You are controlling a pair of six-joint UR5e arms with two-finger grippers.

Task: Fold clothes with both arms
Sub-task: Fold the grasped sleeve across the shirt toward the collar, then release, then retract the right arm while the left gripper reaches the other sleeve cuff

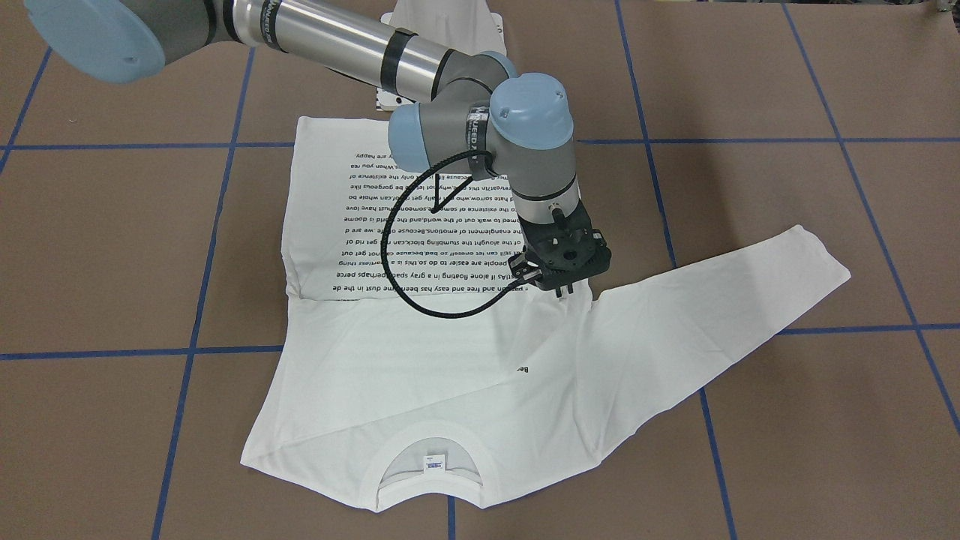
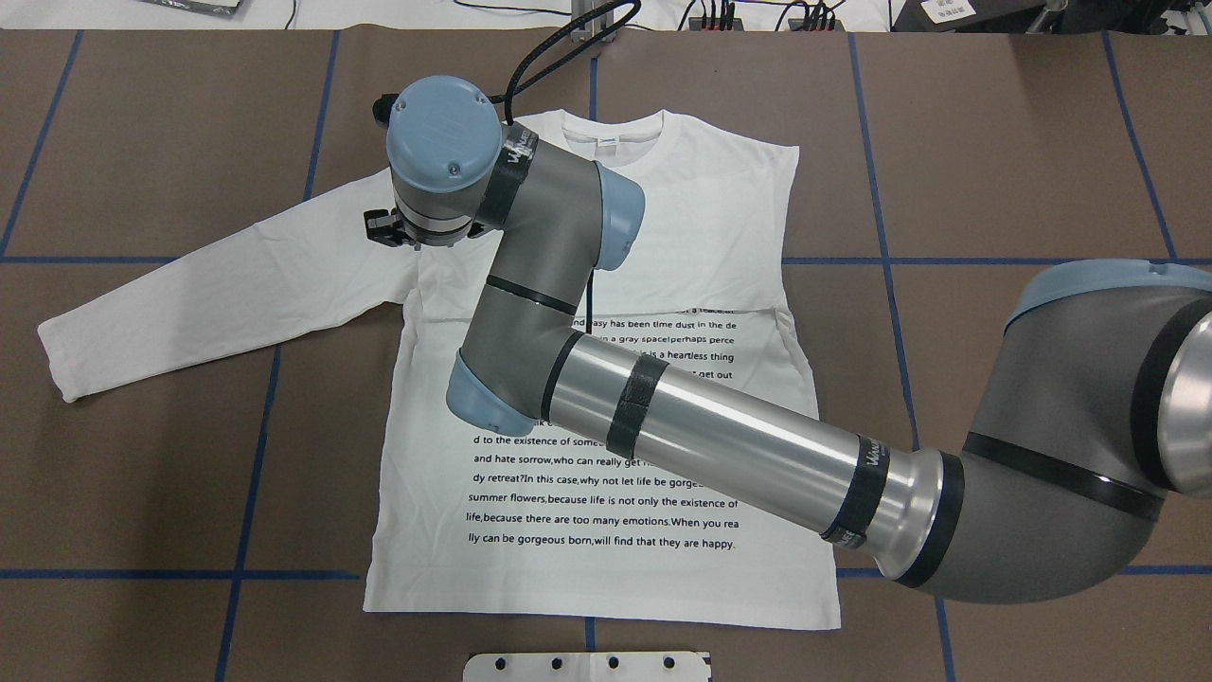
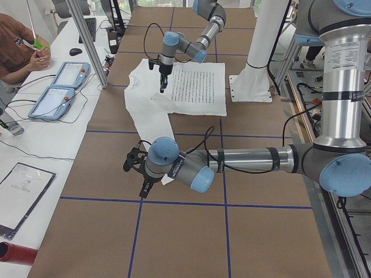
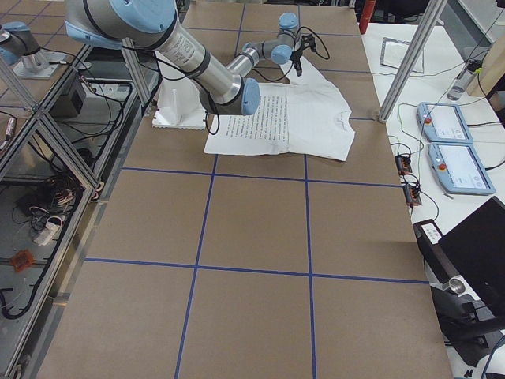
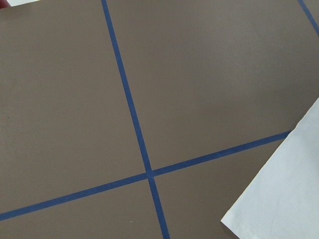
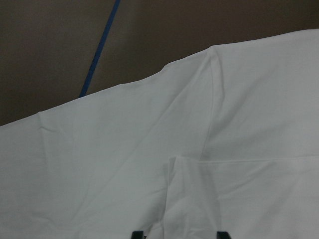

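Our white T-shirt (image 2: 710, 237) lies flat on the tabletop (image 2: 994, 189), in the overhead view collar (image 1: 427, 442) at 12 o'clock and one sleeve (image 2: 218, 284) stretched toward 9; it's light, floppy cotton, so we'd pinch seams, cuff (image 2: 59, 365) or hem, not mid-panel. The right tool (image 1: 562, 289) hangs over the armpit seam, fingertips (image 6: 137, 234) apart and empty, while the left tool (image 3: 144, 188) is over bare table, empty too, though whether it's open we can't tell. The print (image 2: 606, 543) ends "ly can be gorgeous born,will find that they are happy."; the neck label (image 1: 434, 463) is too small to read.
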